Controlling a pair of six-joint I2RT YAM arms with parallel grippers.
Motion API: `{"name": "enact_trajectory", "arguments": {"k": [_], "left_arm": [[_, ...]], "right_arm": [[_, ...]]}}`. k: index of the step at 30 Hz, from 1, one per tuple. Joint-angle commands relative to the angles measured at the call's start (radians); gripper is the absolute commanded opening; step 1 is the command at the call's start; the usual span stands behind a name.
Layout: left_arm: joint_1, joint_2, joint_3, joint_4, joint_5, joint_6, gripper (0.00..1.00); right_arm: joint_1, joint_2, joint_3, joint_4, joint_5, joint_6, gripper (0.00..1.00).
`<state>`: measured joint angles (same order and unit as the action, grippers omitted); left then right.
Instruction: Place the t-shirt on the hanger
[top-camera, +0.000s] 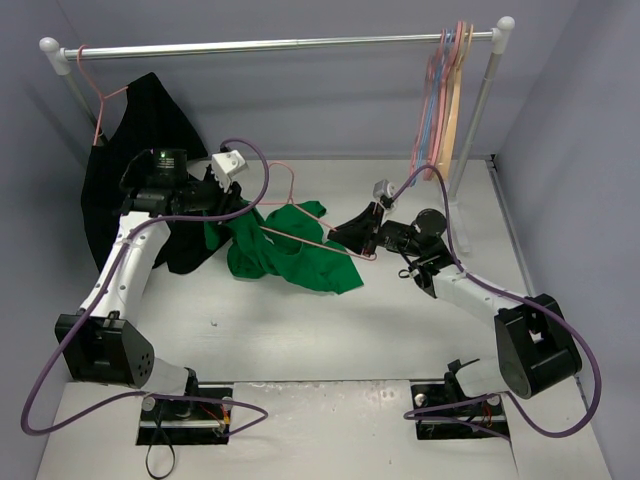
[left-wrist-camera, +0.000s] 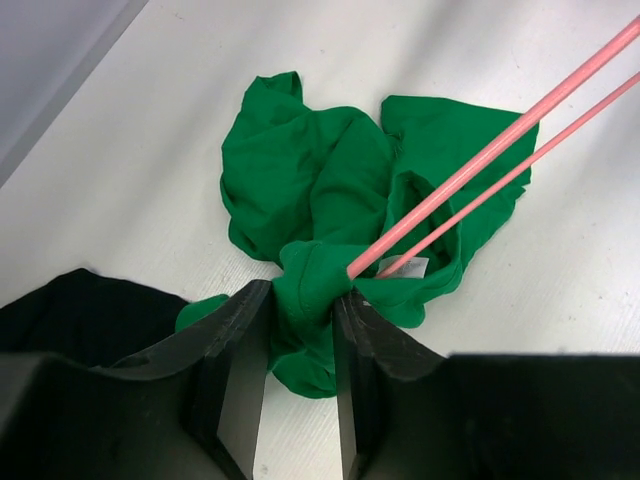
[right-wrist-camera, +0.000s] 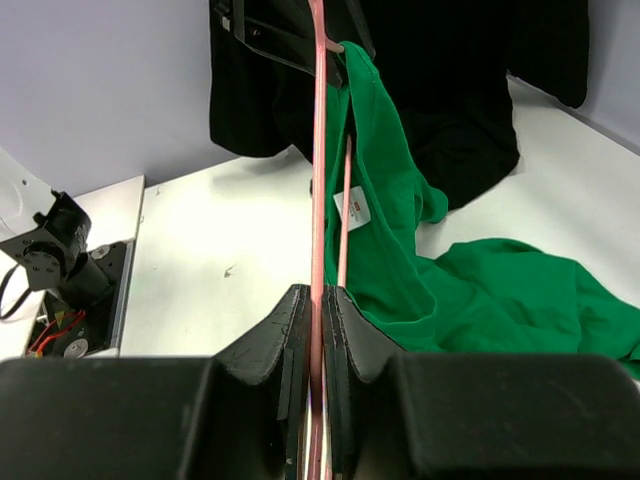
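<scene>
The bright green t-shirt (top-camera: 295, 258) lies bunched on the table, part of it lifted at its left. My left gripper (top-camera: 222, 222) is shut on a fold of the shirt (left-wrist-camera: 300, 300) near the neck, close to the white label (left-wrist-camera: 405, 266). The salmon-pink hanger (top-camera: 318, 238) runs across the shirt, and its bars (left-wrist-camera: 470, 170) reach into the cloth by my left fingers. My right gripper (top-camera: 352, 236) is shut on the hanger's bar (right-wrist-camera: 318, 200) at its right end. The right wrist view shows the shirt (right-wrist-camera: 480, 300) held up by my left gripper at the hanger's far end.
A large black garment (top-camera: 140, 170) hangs on a pink hanger from the left of the metal rail (top-camera: 270, 45) and spills onto the table. Several hangers, tan, blue and pink (top-camera: 445, 100), hang at the rail's right by its post (top-camera: 478, 110).
</scene>
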<state>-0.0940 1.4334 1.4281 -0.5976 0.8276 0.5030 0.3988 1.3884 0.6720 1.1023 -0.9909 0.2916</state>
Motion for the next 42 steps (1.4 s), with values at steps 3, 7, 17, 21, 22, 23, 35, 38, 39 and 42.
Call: {"name": "enact_trajectory", "arguments": {"k": [3, 7, 17, 21, 22, 23, 35, 38, 39, 42], "left_arm": [[0.007, -0.024, 0.017, 0.012, 0.088, 0.035, 0.26], [0.005, -0.025, 0.017, 0.016, 0.133, 0.031, 0.25], [0.002, -0.059, 0.011, 0.028, 0.283, -0.011, 0.28], [-0.009, -0.060, 0.006, 0.056, 0.318, -0.043, 0.30], [-0.019, -0.062, 0.006, 0.059, 0.324, -0.046, 0.30], [-0.024, -0.064, 0.006, 0.062, 0.324, -0.049, 0.30], [-0.121, -0.068, 0.029, 0.088, 0.277, -0.070, 0.30], [-0.133, -0.077, 0.029, 0.091, 0.278, -0.072, 0.30], [-0.135, -0.083, 0.028, 0.094, 0.278, -0.072, 0.30], [-0.136, -0.097, 0.026, 0.094, 0.275, -0.072, 0.25]], "right_arm": [[-0.006, -0.020, 0.060, 0.119, -0.025, 0.007, 0.00], [-0.008, -0.015, 0.067, 0.131, -0.035, 0.020, 0.00], [-0.008, -0.002, 0.089, 0.165, -0.057, 0.049, 0.00], [-0.005, 0.004, 0.103, 0.180, -0.060, 0.066, 0.00], [-0.003, 0.006, 0.104, 0.180, -0.061, 0.067, 0.00], [-0.003, 0.008, 0.109, 0.180, -0.061, 0.069, 0.00], [0.023, 0.018, 0.162, 0.125, -0.049, 0.043, 0.00], [0.031, 0.026, 0.172, 0.107, -0.040, 0.029, 0.00], [0.034, 0.026, 0.172, 0.103, -0.035, 0.026, 0.00], [0.038, 0.029, 0.176, 0.091, -0.029, 0.020, 0.00]]}}
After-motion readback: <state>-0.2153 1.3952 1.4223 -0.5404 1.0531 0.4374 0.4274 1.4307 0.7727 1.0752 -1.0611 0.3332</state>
